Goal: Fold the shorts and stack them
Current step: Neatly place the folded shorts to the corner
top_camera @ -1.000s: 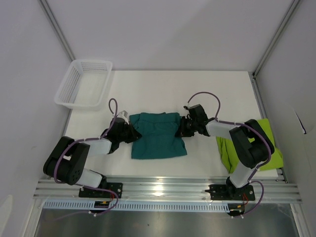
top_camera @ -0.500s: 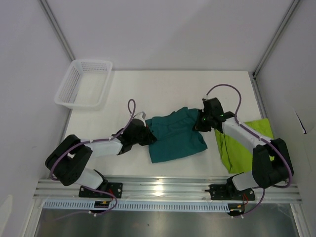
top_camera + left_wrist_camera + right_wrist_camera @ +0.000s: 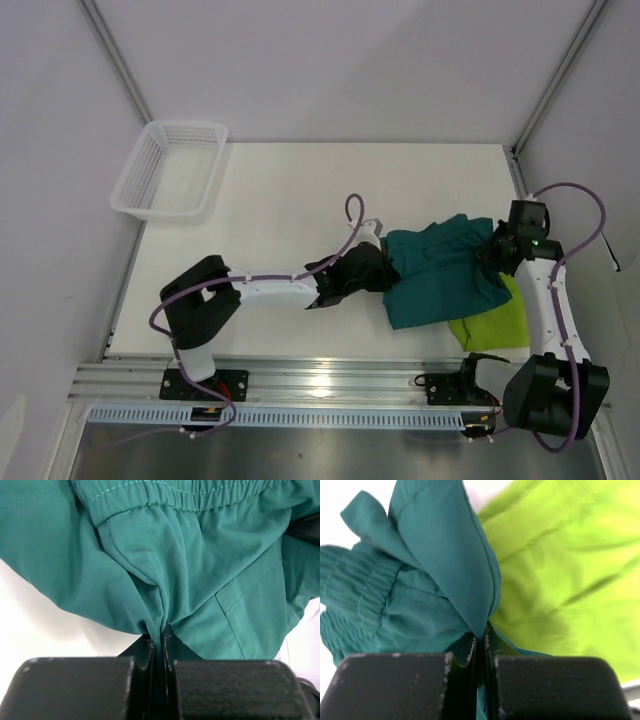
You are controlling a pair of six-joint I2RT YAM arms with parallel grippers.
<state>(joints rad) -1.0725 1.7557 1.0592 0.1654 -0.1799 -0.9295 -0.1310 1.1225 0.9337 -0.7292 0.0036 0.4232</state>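
Pinching both ends of the teal shorts (image 3: 440, 285). Nearest the arm bases, the lime shorts (image 3: 492, 322) lie on the bench (image 3: 300, 190), and the teal hem covers their far edge. Right claw (image 3: 481, 632) is pressed together on a teal fold directly above the lime pair. Left claw (image 3: 161, 634) is pressed together on a fold at the end away from the lime pair. Teal long axis runs claw to claw, slightly slanted, and overlaps the lime pair only partly. My read: stacking turns on that offset, so teal needs shifting toward the lime pair, right arm nearer. Basket (image 3: 186, 126) sits well apart, at the corner opposite the lime shorts.
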